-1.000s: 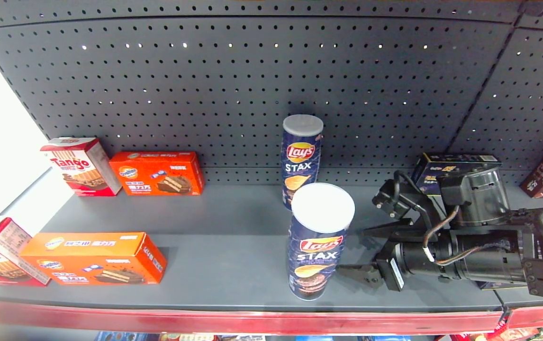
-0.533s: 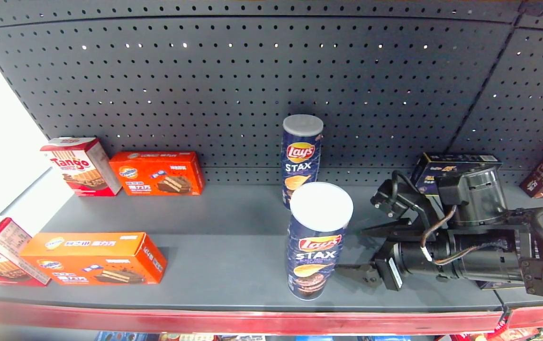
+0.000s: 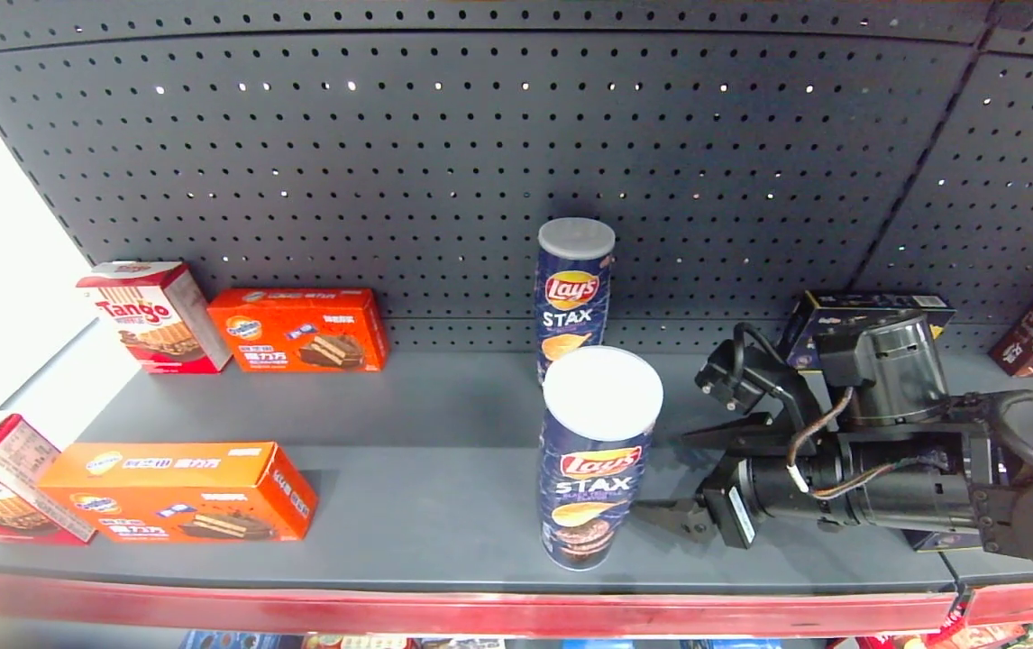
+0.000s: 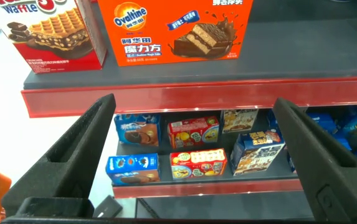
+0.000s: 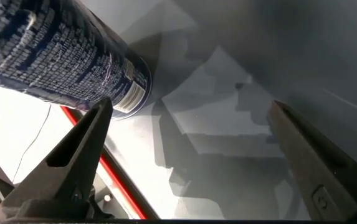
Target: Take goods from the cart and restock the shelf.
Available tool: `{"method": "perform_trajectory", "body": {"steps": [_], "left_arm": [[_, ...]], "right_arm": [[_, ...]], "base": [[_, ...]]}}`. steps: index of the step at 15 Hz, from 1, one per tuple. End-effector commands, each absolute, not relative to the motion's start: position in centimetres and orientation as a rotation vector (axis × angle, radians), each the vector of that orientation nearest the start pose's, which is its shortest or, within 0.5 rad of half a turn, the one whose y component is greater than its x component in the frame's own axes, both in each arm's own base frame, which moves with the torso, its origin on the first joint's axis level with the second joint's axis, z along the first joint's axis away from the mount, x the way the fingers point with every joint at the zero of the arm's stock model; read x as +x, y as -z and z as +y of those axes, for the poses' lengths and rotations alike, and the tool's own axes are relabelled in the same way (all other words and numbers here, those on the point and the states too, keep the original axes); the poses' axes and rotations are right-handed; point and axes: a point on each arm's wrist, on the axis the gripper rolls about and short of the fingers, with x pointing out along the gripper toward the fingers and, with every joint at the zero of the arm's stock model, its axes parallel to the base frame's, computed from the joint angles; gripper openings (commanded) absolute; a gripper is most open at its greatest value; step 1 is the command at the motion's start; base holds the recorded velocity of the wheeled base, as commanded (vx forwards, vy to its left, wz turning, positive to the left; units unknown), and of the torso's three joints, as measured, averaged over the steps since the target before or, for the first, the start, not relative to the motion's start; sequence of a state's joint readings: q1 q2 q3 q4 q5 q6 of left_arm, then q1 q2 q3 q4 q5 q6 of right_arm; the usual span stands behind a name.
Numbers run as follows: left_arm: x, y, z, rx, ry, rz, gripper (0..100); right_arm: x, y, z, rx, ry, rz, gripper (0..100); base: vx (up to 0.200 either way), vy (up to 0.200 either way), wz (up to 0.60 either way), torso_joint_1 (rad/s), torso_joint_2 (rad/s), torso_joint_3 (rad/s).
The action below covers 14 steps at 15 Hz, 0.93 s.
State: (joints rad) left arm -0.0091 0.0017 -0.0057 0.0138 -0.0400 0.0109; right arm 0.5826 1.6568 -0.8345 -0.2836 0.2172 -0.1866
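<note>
Blue can near shelf edge, end effector beside

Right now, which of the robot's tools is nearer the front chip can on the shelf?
Right. The right tool is open right beside the front chip can; the left tool is out before the shelf edge, facing the orange box well off.

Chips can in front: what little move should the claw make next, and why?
Probably draw the right claw gently back off the shelf, away from the front chips can. The can already stands upright on the shelf, and the claw is open beside it, not gripping it, so that can seems placed. Backing out slowly should avoid knocking it.
</note>
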Motion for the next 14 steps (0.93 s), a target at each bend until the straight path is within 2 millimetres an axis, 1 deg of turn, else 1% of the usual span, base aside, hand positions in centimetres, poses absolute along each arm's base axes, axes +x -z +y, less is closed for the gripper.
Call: {"method": "perform_trajectory", "body": {"steps": [1, 5, 7, 8, 9, 10, 11, 12, 13, 14], "left_arm": [[-2.3, -7.6, -0.1, 0.011, 0.049, 0.010, 100], [-2.3, -7.6, -0.1, 0.011, 0.049, 0.010, 100], [-2.3, -7.6, -0.1, 0.011, 0.049, 0.010, 100], [-2.3, -7.6, -0.1, 0.011, 0.049, 0.010, 100], [-2.3, -7.6, -0.1, 0.011, 0.049, 0.010, 100], [-2.3, -7.6, -0.1, 0.011, 0.049, 0.010, 100], [-2.3, -7.6, -0.1, 0.011, 0.049, 0.010, 100], [-2.3, -7.6, -0.1, 0.011, 0.049, 0.010, 100], [-2.3, -7.6, -0.1, 0.011, 0.049, 0.010, 100], [-2.3, -7.6, -0.1, 0.011, 0.049, 0.012, 100]], "right_arm": [[23.9, -16.9, 16.4, -0.274, -0.834, 0.471, 100], [23.9, -17.0, 16.5, -0.273, -0.832, 0.470, 100], [23.8, -17.3, 16.1, -0.268, -0.825, 0.460, 100], [23.5, -18.8, 14.8, -0.246, -0.775, 0.407, 100], [23.5, -19.2, 14.4, -0.240, -0.756, 0.388, 100], [23.1, -21.0, 12.4, -0.214, -0.687, 0.317, 100], [22.7, -21.9, 11.1, -0.191, -0.647, 0.287, 100], [21.6, -23.3, 9.0, -0.148, -0.581, 0.238, 100], [21.1, -23.6, 8.2, -0.134, -0.554, 0.222, 100], [18.3, -24.9, 5.4, -0.107, -0.461, 0.150, 100]], "base": [[0.000, 0.000, 0.00, 0.000, 0.00, 0.000], [0.000, 0.000, 0.00, 0.000, 0.00, 0.000], [0.000, 0.000, 0.00, 0.000, 0.00, 0.000], [0.000, 0.000, 0.00, 0.000, 0.00, 0.000], [0.000, 0.000, 0.00, 0.000, 0.00, 0.000], [0.000, 0.000, 0.00, 0.000, 0.00, 0.000], [0.000, 0.000, 0.00, 0.000, 0.00, 0.000], [0.000, 0.000, 0.00, 0.000, 0.00, 0.000], [0.000, 0.000, 0.00, 0.000, 0.00, 0.000], [0.000, 0.000, 0.00, 0.000, 0.00, 0.000]]}}
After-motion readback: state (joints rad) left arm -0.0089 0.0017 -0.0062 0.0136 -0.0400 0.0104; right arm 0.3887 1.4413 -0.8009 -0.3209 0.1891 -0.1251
